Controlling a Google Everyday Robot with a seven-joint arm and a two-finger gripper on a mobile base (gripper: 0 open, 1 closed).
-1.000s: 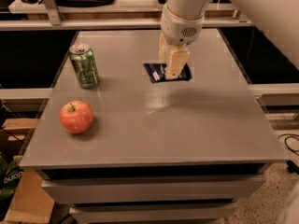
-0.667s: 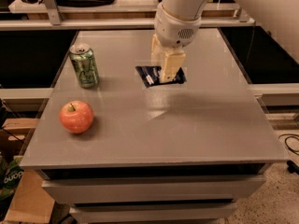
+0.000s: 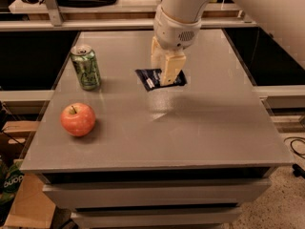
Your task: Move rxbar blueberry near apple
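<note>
Green soda can [image 3: 86,67] upright on grey table [image 3: 205,128], left of claw [image 3: 167,80].

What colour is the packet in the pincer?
Dark navy blue, small white lettering, in the camera view; the pincer holds the rxbar blueberry over the table.

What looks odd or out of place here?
Nothing spilled or damaged. The soda can stands upright, the apple looks whole; the rxbar blueberry sits askew only because the gripper grips it over mid-table.

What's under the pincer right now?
The rxbar is under the pincer: its left end and right edge show, its middle is covered. Whether it touches the table cannot be seen.
</note>
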